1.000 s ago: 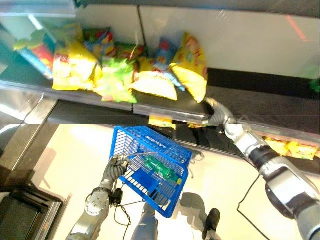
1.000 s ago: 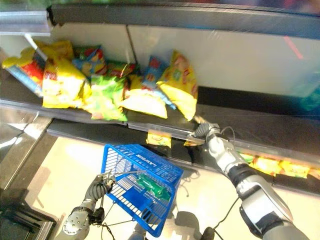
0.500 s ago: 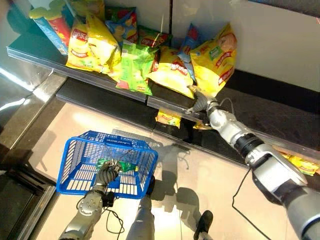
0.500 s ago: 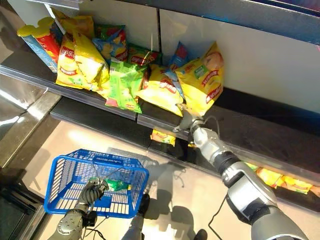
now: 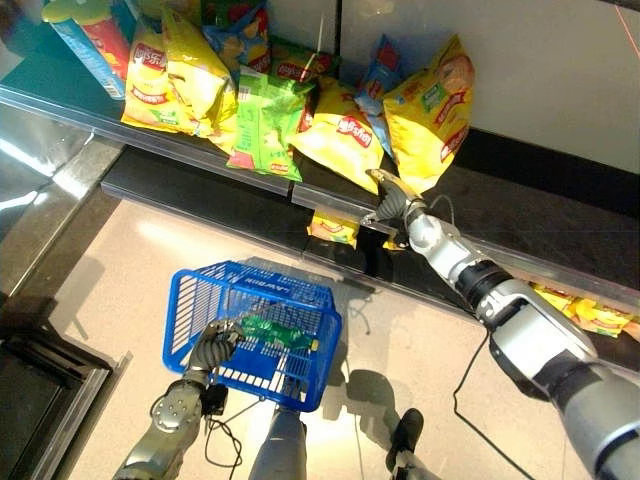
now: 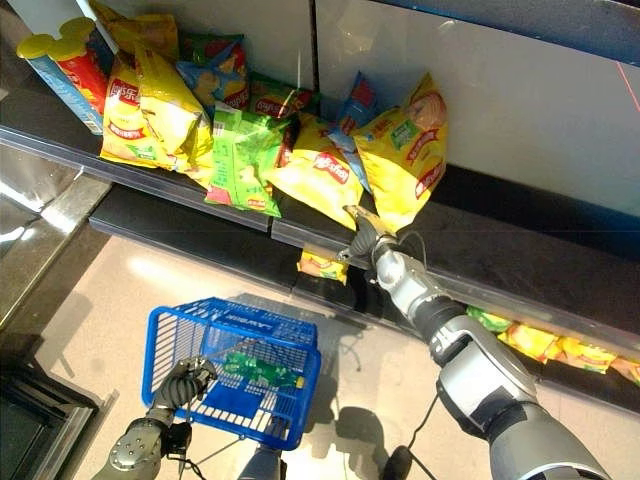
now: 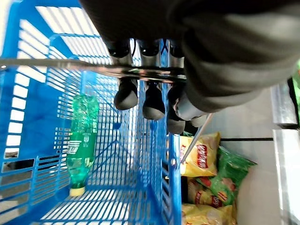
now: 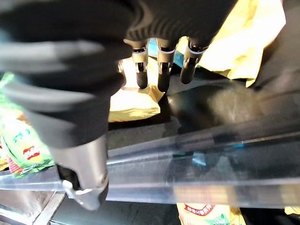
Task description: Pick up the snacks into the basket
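Note:
A row of snack bags [image 5: 262, 118] lies on the dark shelf [image 5: 560, 215], yellow, green, red and blue. The largest yellow bag [image 5: 430, 110] stands upright at the row's right end. My right hand [image 5: 392, 206] is at the shelf's front edge just below that bag, open, its fingers [image 8: 161, 75] straight and pointing at a yellow bag [image 8: 136, 101] without touching it. My left hand [image 5: 213, 343] is shut on the metal handle [image 7: 140, 72] of the blue basket [image 5: 190, 300], which hangs over the floor. A green bottle [image 7: 79, 140] lies in the basket.
A clear rail [image 8: 187, 150] runs along the shelf's front edge, below my right hand. More yellow packets [image 5: 335, 230] lie on a lower shelf, some [image 5: 585, 310] at the right. A dark low unit [image 5: 30, 390] stands at lower left.
The camera has shifted. My right hand has come in from the right to just under the large yellow bag. The basket has swung from a steep tilt to nearly level.

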